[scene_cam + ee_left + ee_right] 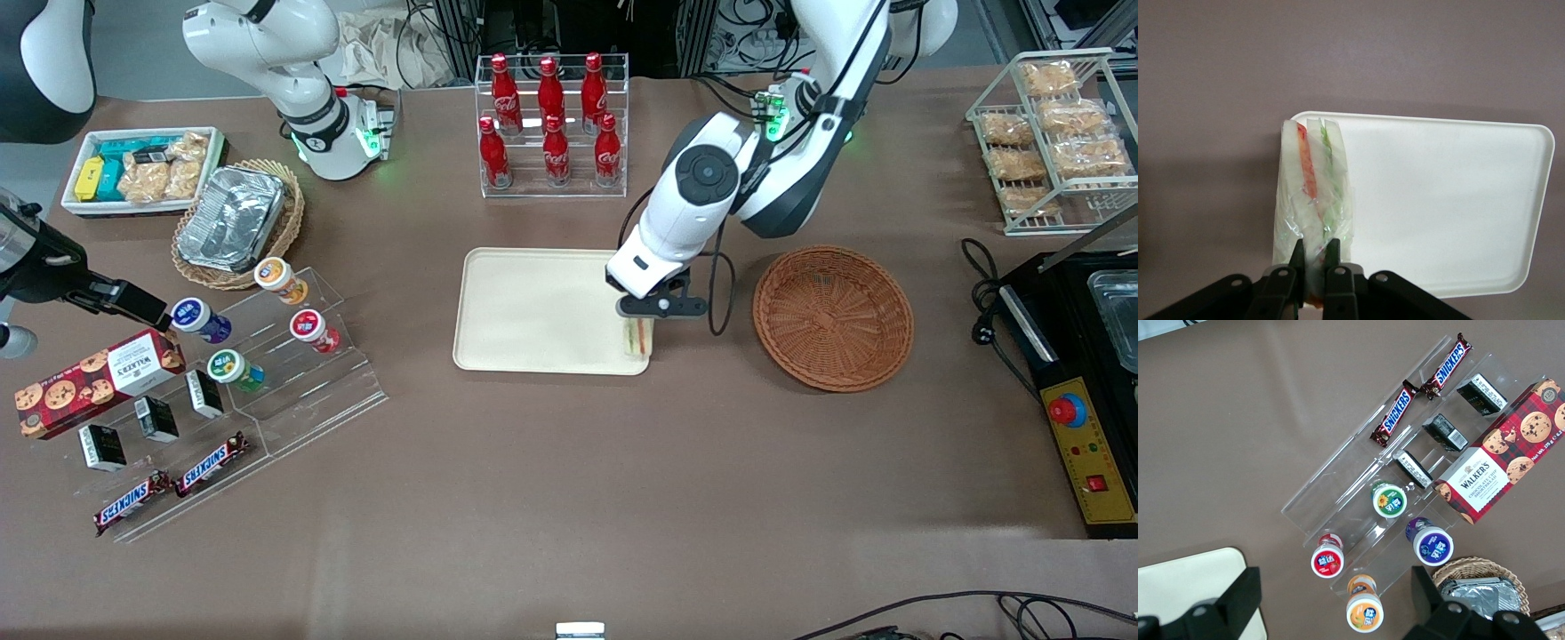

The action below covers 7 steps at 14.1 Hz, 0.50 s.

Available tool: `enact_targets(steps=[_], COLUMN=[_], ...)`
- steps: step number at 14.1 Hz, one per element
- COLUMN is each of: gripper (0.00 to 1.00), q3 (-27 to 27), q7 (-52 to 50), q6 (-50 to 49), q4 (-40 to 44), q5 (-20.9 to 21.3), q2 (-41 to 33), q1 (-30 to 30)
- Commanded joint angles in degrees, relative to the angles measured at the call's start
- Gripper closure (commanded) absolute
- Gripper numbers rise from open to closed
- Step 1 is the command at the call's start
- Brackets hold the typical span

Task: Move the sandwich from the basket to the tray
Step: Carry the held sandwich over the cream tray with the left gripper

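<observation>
Just right of the front view's centre, the black two-finger gripper (636, 292) pinches a plastic-wrapped triangular white-bread sandwich (637, 338) with red, orange and green layers, over the lower right corner of the flat cream-beige plastic tray (533, 311). Further right sits the round reddish-brown wicker basket (833, 317).

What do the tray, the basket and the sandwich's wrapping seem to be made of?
Tray: probably plastic, cream, smooth and matte, with a moulded low rim. Basket: woven wicker, reddish-brown, its strands visible. Sandwich: white bread in what looks like thin clear film, which crinkles and glints. The gripper is shut on it at the tray's edge.
</observation>
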Motion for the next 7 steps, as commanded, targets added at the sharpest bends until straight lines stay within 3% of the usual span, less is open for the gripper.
enact_targets(steps=[1, 7], gripper=[1.0, 1.0], q3=[0.5, -1.0], q7=[0.6, 0.8], q6=[3.9, 7.3], q4=[0.4, 0.4], q5=[0.8, 1.3], q2=[2.9, 6.6], q1=[-1.2, -1.2])
